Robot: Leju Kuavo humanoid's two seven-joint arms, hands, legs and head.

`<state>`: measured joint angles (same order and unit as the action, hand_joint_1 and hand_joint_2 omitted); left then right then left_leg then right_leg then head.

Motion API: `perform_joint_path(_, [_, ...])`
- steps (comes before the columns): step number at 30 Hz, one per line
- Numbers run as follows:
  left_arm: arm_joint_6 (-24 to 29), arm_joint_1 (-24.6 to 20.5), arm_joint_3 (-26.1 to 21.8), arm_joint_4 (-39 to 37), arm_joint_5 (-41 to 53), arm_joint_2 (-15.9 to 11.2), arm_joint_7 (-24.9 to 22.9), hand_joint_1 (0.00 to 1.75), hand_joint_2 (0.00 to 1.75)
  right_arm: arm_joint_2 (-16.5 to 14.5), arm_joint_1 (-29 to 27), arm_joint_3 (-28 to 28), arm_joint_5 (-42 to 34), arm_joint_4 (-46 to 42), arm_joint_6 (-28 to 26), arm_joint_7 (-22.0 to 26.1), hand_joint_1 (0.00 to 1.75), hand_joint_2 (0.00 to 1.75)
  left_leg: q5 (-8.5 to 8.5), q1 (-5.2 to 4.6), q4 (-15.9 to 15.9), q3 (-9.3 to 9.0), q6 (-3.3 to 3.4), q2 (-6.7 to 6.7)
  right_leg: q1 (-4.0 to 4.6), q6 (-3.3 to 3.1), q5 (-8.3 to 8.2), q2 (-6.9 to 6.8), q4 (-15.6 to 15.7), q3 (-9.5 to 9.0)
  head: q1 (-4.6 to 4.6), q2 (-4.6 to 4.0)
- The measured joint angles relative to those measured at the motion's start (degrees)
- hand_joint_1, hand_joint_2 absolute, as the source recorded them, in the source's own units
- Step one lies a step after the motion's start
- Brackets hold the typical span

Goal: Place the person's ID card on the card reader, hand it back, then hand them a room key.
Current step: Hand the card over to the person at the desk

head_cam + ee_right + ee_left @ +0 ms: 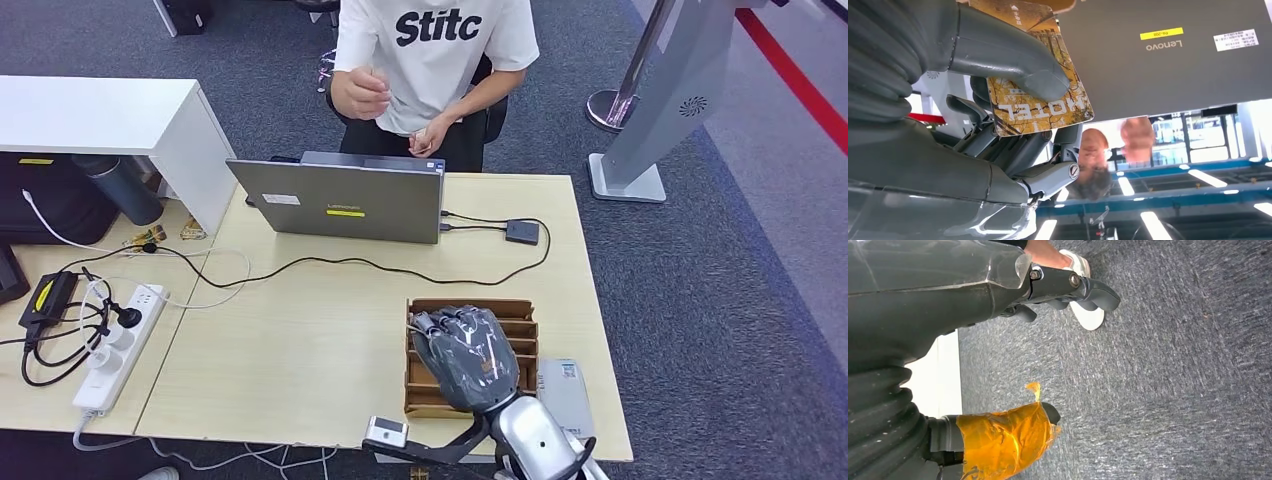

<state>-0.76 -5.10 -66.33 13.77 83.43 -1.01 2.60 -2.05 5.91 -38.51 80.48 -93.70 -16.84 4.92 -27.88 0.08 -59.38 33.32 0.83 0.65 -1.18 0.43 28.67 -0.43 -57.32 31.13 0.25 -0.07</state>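
Right hand (pixel 1013 125) pinching room key (pixel 1040 97), seemingly flat-on

The room key (pixel 1040 97) carries a golden-brown tree pattern with white "MOTEL" lettering. The laptop (pixel 345 195) is grey with a yellow sticker. The tabletop (pixel 300 340) is pale wood, the card box (pixel 520 325) brown, the carpet (pixel 1173 390) dark grey, and orange tape (pixel 1003 440) wraps the thumb.

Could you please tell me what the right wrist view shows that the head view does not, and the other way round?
Right wrist view alone: a room key card printed MOTEL, pinched between the thumb and fingers of the right robot hand.

Head view alone: the wooden slotted card box under that hand, the black card reader, the power strip and the desk.

Both: the right robot hand, the grey laptop and the person.
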Motion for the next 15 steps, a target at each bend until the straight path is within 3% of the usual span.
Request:
perform_joint_path(4, [-0.67, -0.40, 0.82, 0.00, 1.28, -0.11, -0.21, 0.00, 1.75, -1.01, 5.15, -0.03, -2.03, 1.16, 4.48, -0.30, 1.75, 1.75, 0.08, 0.00, 0.00, 0.00, -0.05, -0.03, 0.00, -0.03, -0.08, 0.04, -0.02, 0.03, 0.01, 0.00])
perform_joint_path(8, [-2.06, -2.82, 3.26, 0.00, 4.62, -0.15, -1.68, 0.00, 1.75, -5.91, 22.35, 0.78, -6.67, 12.25, 13.44, -3.20, 1.75, 1.75, 0.34, 0.01, 0.00, 0.00, -0.13, -0.03, 0.03, -0.07, -0.28, 0.04, -0.08, 0.06, 0.01, 0.00])
perform_joint_path(15, [-2.67, -4.37, 4.93, 0.00, 5.78, -0.08, -2.67, 0.00, 1.75, -10.79, 34.26, 2.89, -7.51, 24.98, 15.63, -5.08, 1.75, 1.75, 0.37, 0.03, 0.00, 0.01, -0.14, -0.03, 0.04, -0.07, -0.31, 0.05, -0.11, 0.08, 0.00, 0.00])
